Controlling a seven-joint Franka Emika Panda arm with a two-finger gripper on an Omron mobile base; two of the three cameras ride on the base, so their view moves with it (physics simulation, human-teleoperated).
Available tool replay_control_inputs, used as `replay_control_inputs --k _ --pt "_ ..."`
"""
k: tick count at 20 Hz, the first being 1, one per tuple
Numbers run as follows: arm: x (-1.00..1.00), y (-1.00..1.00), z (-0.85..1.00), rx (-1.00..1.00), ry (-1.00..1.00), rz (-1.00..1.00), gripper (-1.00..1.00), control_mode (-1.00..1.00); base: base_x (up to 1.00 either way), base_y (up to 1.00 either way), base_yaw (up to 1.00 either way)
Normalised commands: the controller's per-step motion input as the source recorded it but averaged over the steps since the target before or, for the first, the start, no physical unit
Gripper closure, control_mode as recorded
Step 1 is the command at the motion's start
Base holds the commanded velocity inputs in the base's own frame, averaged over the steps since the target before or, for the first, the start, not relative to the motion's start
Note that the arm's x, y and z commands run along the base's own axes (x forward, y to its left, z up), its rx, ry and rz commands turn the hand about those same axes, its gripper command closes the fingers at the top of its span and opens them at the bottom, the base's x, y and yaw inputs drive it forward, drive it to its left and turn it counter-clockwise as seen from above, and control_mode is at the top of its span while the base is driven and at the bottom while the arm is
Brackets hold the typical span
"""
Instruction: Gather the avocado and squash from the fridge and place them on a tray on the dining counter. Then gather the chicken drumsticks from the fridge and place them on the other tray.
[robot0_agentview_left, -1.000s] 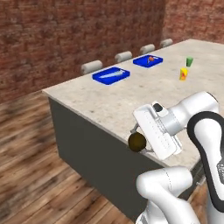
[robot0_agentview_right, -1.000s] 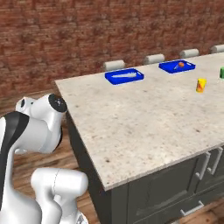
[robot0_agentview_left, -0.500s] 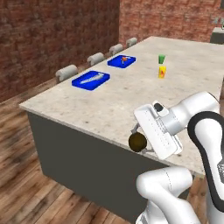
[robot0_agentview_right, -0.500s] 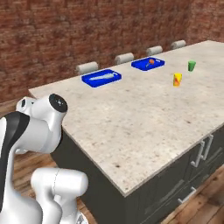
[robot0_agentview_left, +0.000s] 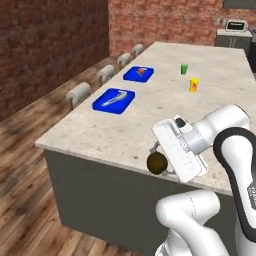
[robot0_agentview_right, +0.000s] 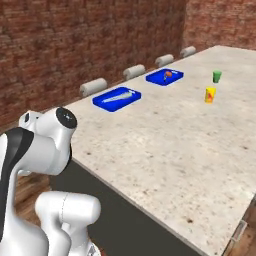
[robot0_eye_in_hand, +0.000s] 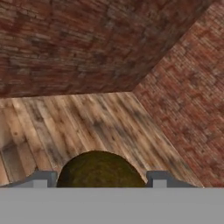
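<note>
My gripper (robot0_agentview_left: 159, 159) is shut on the avocado (robot0_agentview_left: 156, 164), a dark olive-brown ball held in front of the near edge of the dining counter (robot0_agentview_left: 125, 131). In the hand view the avocado (robot0_eye_in_hand: 100, 169) sits between my fingertips (robot0_eye_in_hand: 41, 178), with wood floor and brick wall beyond. Two blue trays lie near the counter's far edge. The farther tray (robot0_agentview_left: 129, 76) (robot0_agentview_right: 152, 78) holds the orange-red squash (robot0_agentview_left: 143, 70) (robot0_agentview_right: 168, 75). The nearer tray (robot0_agentview_left: 98, 105) (robot0_agentview_right: 100, 101) holds a pale elongated item. The chicken drumsticks are out of view.
A green cup (robot0_agentview_left: 184, 69) (robot0_agentview_right: 217, 76) and a yellow cup (robot0_agentview_left: 193, 85) (robot0_agentview_right: 210, 94) stand on the beige top (robot0_agentview_right: 165, 140). Grey stools (robot0_agentview_left: 79, 92) line the counter's far side before a brick wall. Wood floor lies left of the counter.
The whole picture has shifted as the base moved, and the counter and trays now lie nearer and further round. The avocado stays in my gripper.
</note>
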Motion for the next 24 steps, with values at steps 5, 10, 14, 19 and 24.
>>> replay_control_inputs --k 5,10,14,19,24 --pt "0.00 0.00 0.00 0.00 0.00 0.00 1.00 1.00 0.34 1.00 -0.34" --pt "0.00 0.00 0.00 0.00 0.00 0.00 1.00 1.00 0.35 1.00 -0.34" --pt "0.00 0.00 0.00 0.00 0.00 0.00 1.00 1.00 0.36 1.00 -0.34" --pt "0.00 0.00 0.00 0.00 0.00 0.00 1.00 1.00 0.36 1.00 -0.35" --pt "0.00 0.00 0.00 0.00 0.00 0.00 1.00 1.00 0.38 0.97 -0.36"
